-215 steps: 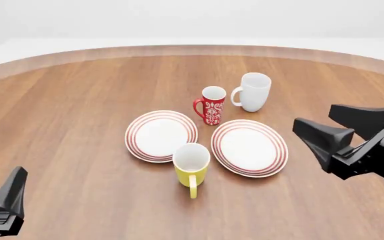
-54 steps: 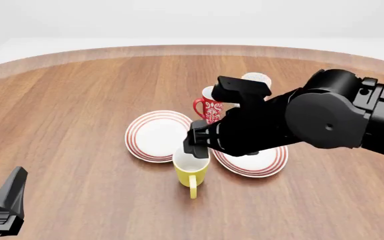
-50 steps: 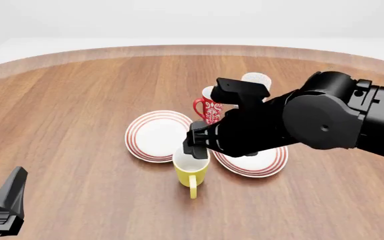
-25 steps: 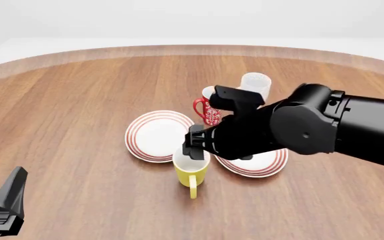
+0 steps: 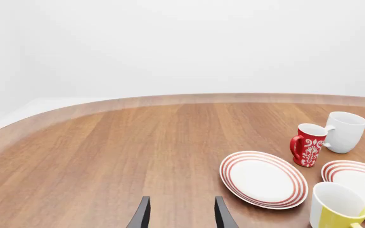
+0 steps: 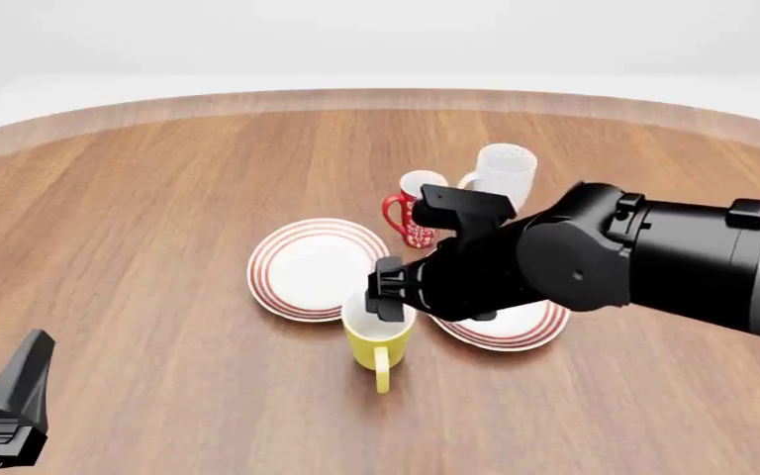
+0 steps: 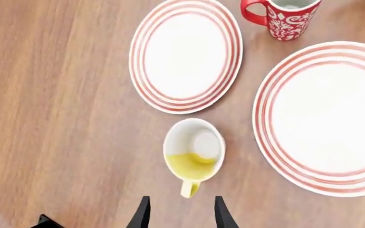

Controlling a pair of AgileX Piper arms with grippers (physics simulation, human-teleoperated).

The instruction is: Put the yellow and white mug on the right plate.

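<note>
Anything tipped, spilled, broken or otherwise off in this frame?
Nothing stands out. The yellow and white mug stands upright and empty on the table, the red mug and white mug are upright, and both plates lie flat. The right gripper hovers open above the yellow mug.

You are in a pretend, computer-made room, not a real home. All you see is a big round wooden table (image 6: 155,218) with plain white walls behind it. The plates and mugs look too clean and smooth, like a drawing.
</note>
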